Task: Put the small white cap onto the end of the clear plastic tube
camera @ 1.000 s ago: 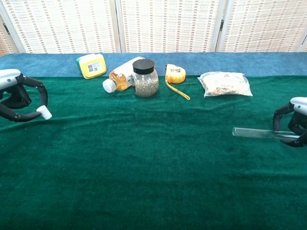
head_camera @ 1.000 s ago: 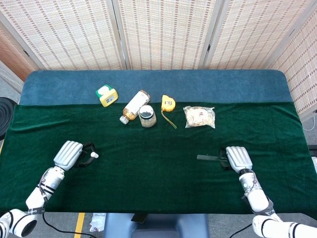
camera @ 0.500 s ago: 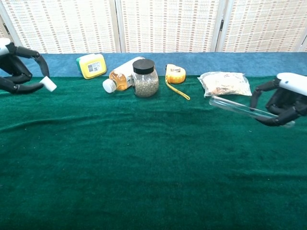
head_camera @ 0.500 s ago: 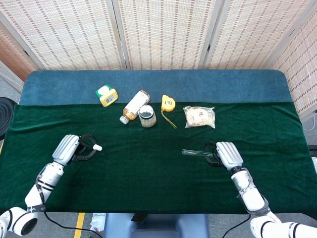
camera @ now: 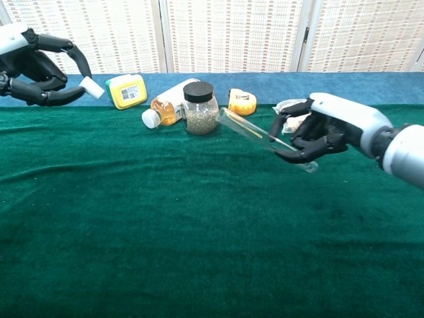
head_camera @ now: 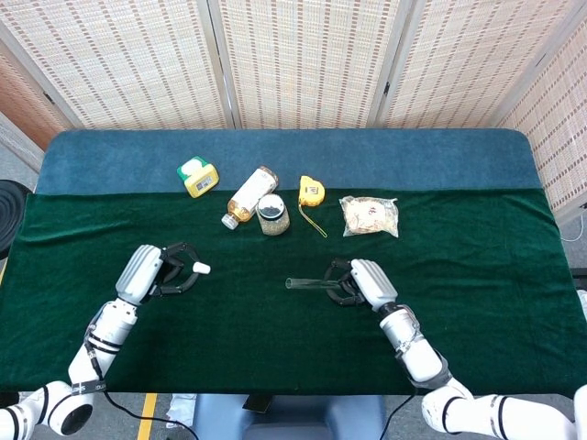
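My left hand [head_camera: 156, 272] [camera: 36, 59] is raised above the green cloth at the left and pinches the small white cap [head_camera: 199, 268] [camera: 93, 87] at its fingertips. My right hand [head_camera: 359, 282] [camera: 321, 129] holds the clear plastic tube [head_camera: 307, 284] [camera: 255, 134] near one end. The tube's free end points left toward the cap and tilts upward in the chest view. A wide gap separates cap and tube end.
Along the back of the table [head_camera: 275, 316] lie a yellow-green box [head_camera: 199, 176], a tipped amber bottle [head_camera: 249, 194], a dark-lidded jar [head_camera: 272, 214], a yellow tape measure [head_camera: 311, 192] and a clear bag [head_camera: 370, 216].
Both hands have risen and moved inward toward the table's middle. The tube has come left with the right hand and the cap right with the left hand, so the gap has shrunk.
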Controlling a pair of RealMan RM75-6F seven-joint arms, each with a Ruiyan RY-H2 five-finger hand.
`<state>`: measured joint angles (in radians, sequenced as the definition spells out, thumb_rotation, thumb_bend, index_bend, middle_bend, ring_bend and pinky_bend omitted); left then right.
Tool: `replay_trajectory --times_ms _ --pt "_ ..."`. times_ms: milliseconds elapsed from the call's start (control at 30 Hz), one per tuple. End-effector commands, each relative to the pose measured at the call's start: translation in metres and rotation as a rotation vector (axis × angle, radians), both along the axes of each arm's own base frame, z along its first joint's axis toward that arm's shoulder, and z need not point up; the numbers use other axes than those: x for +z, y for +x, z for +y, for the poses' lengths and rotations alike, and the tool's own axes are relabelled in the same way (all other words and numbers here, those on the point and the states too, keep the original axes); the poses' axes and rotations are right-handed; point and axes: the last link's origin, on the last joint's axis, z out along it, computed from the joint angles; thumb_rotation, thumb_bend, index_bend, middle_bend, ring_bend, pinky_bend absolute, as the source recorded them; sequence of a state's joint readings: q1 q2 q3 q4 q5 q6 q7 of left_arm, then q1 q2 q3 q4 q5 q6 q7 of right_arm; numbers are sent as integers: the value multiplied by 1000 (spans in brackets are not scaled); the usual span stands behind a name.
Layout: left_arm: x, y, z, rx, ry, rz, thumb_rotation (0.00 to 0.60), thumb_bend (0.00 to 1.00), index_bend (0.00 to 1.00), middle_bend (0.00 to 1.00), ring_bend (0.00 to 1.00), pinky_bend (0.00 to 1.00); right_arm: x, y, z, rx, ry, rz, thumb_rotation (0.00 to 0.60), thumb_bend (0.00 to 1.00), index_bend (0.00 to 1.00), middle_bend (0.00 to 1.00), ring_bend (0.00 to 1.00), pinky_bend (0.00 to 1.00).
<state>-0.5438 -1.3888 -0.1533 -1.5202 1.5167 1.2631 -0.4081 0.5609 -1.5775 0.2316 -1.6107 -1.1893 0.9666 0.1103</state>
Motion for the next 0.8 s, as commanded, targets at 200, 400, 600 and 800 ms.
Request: replay_trajectory --times_ms 200,400,600,800 --pt "-7 20 -2 -52 24 -7 600 497 627 1000 891 844 -16 23 -4 -9 18 -78 600 621 756 956 1000 1000" --pt "-15 35 -5 -91 58 -19 600 497 627 1000 890 844 -27 36 -5 -21 28 -124 600 621 756 956 1000 1000" --pt "-22 42 -5 -109 74 -29 600 498 627 1000 891 844 -32 43 -5 -27 32 -152 600 622 757 956 1000 1000" --pt "-35 53 -5 -143 89 -25 600 498 627 1000 891 844 -39 50 -4 -44 30 -200 600 621 759 956 1000 1000"
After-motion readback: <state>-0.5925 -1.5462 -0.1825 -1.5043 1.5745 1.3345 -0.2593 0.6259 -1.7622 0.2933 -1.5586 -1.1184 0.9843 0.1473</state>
